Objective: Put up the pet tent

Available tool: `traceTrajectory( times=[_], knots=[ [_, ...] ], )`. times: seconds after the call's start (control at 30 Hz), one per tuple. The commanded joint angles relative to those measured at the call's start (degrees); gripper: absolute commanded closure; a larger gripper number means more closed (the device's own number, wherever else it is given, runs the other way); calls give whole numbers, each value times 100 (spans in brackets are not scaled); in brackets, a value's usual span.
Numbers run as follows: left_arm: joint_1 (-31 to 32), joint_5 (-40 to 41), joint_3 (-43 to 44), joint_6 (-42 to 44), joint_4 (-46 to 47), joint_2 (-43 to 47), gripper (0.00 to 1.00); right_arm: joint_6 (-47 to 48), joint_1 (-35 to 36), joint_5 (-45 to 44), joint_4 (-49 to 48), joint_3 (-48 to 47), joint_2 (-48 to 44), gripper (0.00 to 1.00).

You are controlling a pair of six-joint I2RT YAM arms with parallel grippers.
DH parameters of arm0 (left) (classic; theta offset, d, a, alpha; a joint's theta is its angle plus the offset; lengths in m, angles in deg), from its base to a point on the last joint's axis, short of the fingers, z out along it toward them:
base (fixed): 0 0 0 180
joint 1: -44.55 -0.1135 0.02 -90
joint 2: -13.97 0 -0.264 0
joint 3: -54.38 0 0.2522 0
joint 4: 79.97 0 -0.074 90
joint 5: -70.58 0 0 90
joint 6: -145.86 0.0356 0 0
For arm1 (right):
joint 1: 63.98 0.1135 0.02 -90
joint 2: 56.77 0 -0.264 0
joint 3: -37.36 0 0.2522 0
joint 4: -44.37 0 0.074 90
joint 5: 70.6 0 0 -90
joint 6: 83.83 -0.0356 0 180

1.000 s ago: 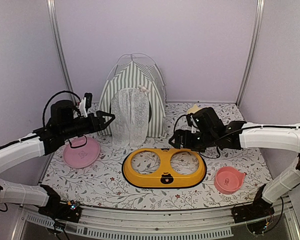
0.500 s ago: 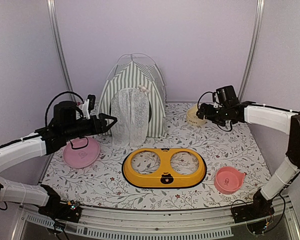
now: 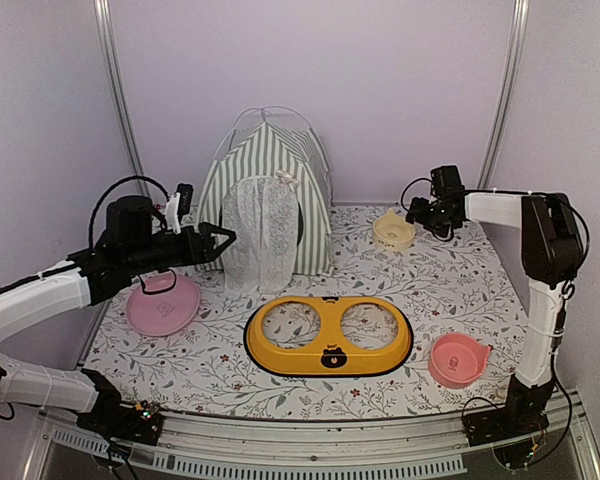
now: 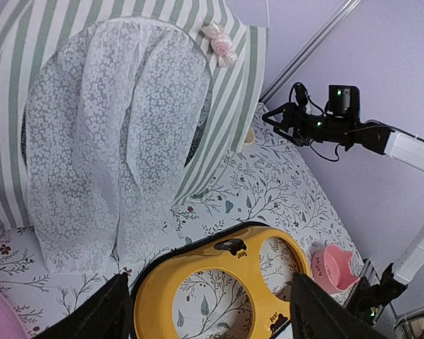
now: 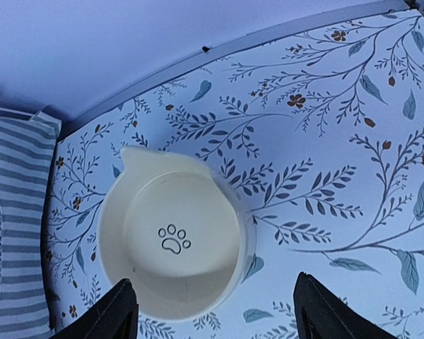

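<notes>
While the pet tent (image 3: pixel 267 205) stands upright against the far edge of the worktop (image 3: pixel 230 372), a little left of the middle, neither arm touches it. Its grey-green and white striped cloth is spread into a cone over thin white poles that arch above the peak. The white lace curtain (image 4: pixel 106 141) hangs closed over the doorway, which faces the near edge. A small pink bow (image 4: pixel 219 34) sits at the top of that opening.

The left gripper (image 3: pixel 222 240) hovers by the left edge, above the far side of a shallow pink dish (image 3: pixel 163 304), and points at the lower left of the tent. Its jaws are spread wide with nothing between them. The left wrist view shows the curtain ahead of the fingers and apart from them.

The right gripper (image 3: pixel 420 212) hangs near the far right corner, just beside a cream bowl (image 5: pixel 173 240) that has a paw print on its floor. Its jaws also stand wide and hold nothing. In the right wrist view the bowl lies below and ahead of the two fingers, with a strip of the tent's striped cloth at the picture's left border.

A yellow feeder stand (image 3: pixel 327 358) with two round holes lies near the middle of the near edge, and the flowered cloth shows through both holes. A pink bowl (image 3: pixel 457 360) sits toward the near right corner, well apart from the tent.
</notes>
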Motion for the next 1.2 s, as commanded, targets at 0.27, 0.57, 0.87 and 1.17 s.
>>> traceTrajectory(
  times=[0.27, 0.57, 0.87, 1.17],
  knots=[
    [114, 78, 323, 49, -203, -107, 22, -97, -39, -214, 135, -1003, 1319, 31],
    [123, 259, 361, -51, -178, -68, 22, -116, -30, -217, 342, -932, 1456, 43],
    [123, 262, 407, 6, -205, -50, 23, -157, -21, -167, 387, -625, 1267, 61],
    [123, 250, 389, 61, -206, -10, 22, -244, -19, -223, 377, -198, 894, 87]
  ],
)
